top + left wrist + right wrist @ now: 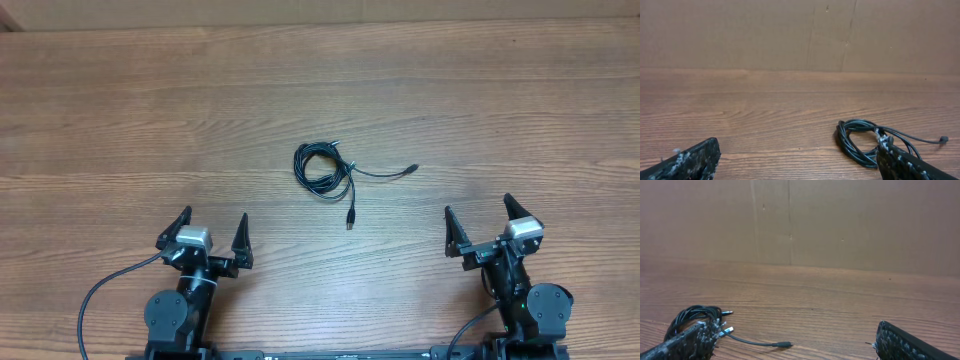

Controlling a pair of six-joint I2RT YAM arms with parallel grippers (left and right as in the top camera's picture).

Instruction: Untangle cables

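The cables (323,168) lie as one small black coil in the middle of the wooden table, with one plug end (411,170) trailing right and another (350,220) toward the front. My left gripper (211,232) stands open near the front edge, well left of and nearer than the coil. My right gripper (480,220) is open too, off to the coil's right. In the left wrist view the cables (856,140) sit ahead on the right, partly behind my left gripper's right fingertip (900,162). The right wrist view has the cables (692,315) at lower left, with a plug (784,344) lying loose.
A brown cardboard wall (800,35) stands along the far edge of the table (150,110). Thick black arm cables (100,290) loop at the front by the arm bases.
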